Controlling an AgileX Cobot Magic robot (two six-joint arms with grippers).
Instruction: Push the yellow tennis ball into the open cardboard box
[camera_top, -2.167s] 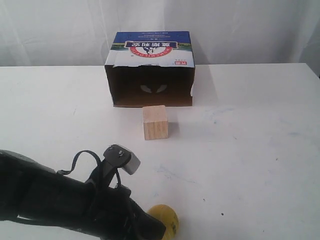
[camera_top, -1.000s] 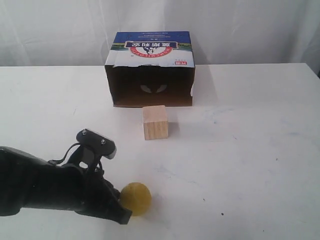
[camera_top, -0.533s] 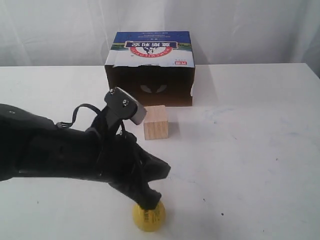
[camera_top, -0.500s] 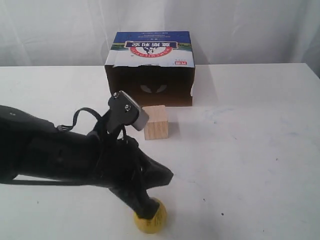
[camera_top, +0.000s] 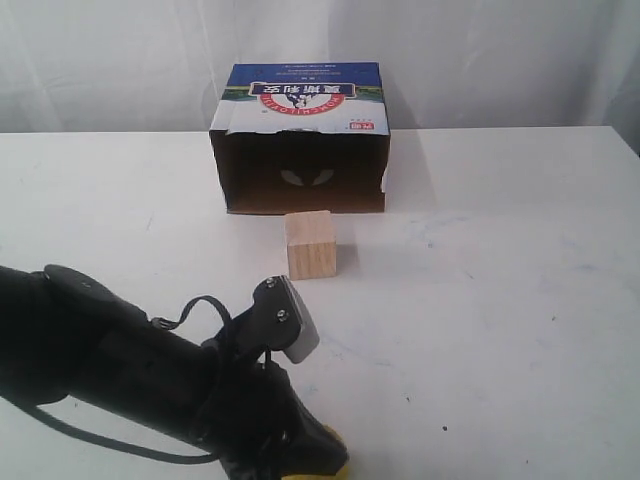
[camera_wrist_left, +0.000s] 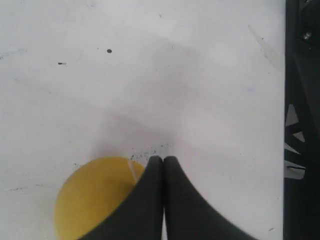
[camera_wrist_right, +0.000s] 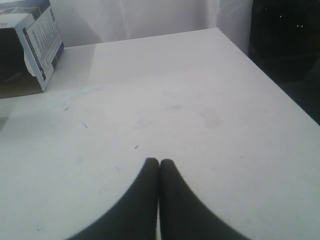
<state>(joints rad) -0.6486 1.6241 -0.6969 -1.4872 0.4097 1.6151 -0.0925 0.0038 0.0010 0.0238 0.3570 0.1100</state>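
Observation:
The yellow tennis ball (camera_wrist_left: 92, 197) lies at the table's near edge. In the exterior view only a sliver of the yellow tennis ball (camera_top: 332, 440) shows under the left arm. My left gripper (camera_wrist_left: 163, 160) is shut, its joined fingertips beside and partly over the ball. The open cardboard box (camera_top: 303, 150) sits at the back middle, dark opening facing forward, blue printed top up. A corner of the open cardboard box (camera_wrist_right: 35, 35) appears in the right wrist view. My right gripper (camera_wrist_right: 159, 162) is shut and empty over bare table; it is outside the exterior view.
A pale wooden cube (camera_top: 309, 244) stands just in front of the box opening, between box and ball. The white table (camera_top: 500, 300) ends at a right edge with dark space beyond (camera_wrist_right: 285, 45). A white curtain hangs behind.
The left arm swung over the ball and has now turned almost in place. The ball rolled slightly right and toward the near edge and is now mostly covered by the arm.

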